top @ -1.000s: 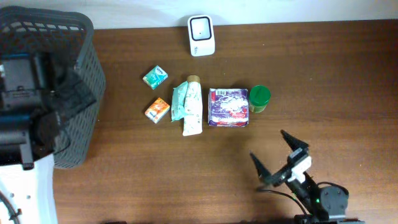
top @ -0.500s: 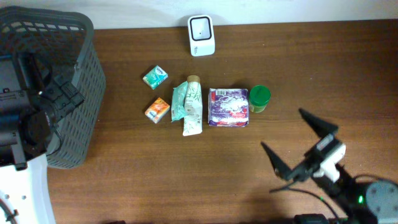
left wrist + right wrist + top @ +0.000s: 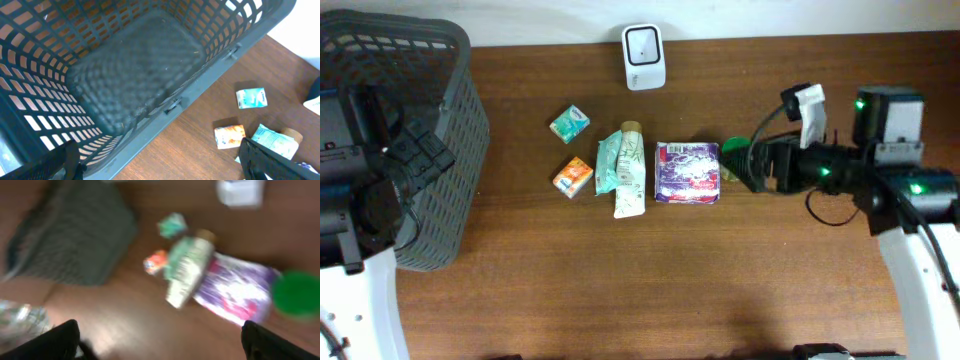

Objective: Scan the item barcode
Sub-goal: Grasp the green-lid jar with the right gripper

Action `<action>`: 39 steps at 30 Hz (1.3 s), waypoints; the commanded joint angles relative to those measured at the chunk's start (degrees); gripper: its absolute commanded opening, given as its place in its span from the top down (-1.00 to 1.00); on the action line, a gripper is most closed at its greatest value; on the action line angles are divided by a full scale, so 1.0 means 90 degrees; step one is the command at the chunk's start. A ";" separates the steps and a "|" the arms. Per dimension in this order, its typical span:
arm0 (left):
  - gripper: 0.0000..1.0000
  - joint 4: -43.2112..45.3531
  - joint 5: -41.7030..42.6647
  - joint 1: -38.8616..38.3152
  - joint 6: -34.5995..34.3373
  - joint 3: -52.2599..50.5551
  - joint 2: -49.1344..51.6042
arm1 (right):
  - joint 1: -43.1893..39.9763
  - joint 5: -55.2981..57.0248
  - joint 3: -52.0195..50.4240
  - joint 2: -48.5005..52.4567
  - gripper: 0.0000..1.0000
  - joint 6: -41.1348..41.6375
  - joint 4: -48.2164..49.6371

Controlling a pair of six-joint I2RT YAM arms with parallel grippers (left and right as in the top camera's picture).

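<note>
1. Hard to make out:
   - Green jar [image 3: 735, 150] mostly covered in the overhead view by the dark fingers of the right end effector [image 3: 752, 160]. Shown whole in the right wrist view, but smeared.
   - Right wrist view blurred all over. No barcode legible on any item in any view.
   - Contact between the right fingers and the jar impossible to judge.
2. Cut off:
   - Basket [image 3: 420, 60] clipped by the left edge overhead.
   - Left end effector [image 3: 165, 167] seen only as two dark tips at the bottom corners of its own view, above the basket's wall.
3. Counts:
   - One white scanner [image 3: 644, 44].
   - One basket.
   - Two end effectors.
   - Six goods: jar, purple pack [image 3: 687, 172], tube [image 3: 630, 170], green pouch [image 3: 607, 163], teal packet [image 3: 569, 123], orange packet [image 3: 573, 176].
4. End effectors: both spread wide, with nothing between the fingers of either.
5. Places:
   - Goods in a loose row across the middle of the table [image 3: 620, 280].
   - Jar at the right end, just beside the pack.
   - Pouch lying against the tube.
   - Two packets at the left end, apart from each other.
   - Scanner at the far edge, well apart from the row.
6. Room:
   - Broad bare wood on the near side of the row.
   - More bare wood between the packets and the basket.
   - Narrower strip between the row and the scanner.
   - Basket tight to the left edge and far corner.
</note>
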 commanded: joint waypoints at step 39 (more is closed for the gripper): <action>-0.98 0.0005 0.0000 0.0039 -0.0073 0.0007 -0.0066 | 0.0741 0.4240 0.3937 0.6535 -0.78 -0.1134 -0.2446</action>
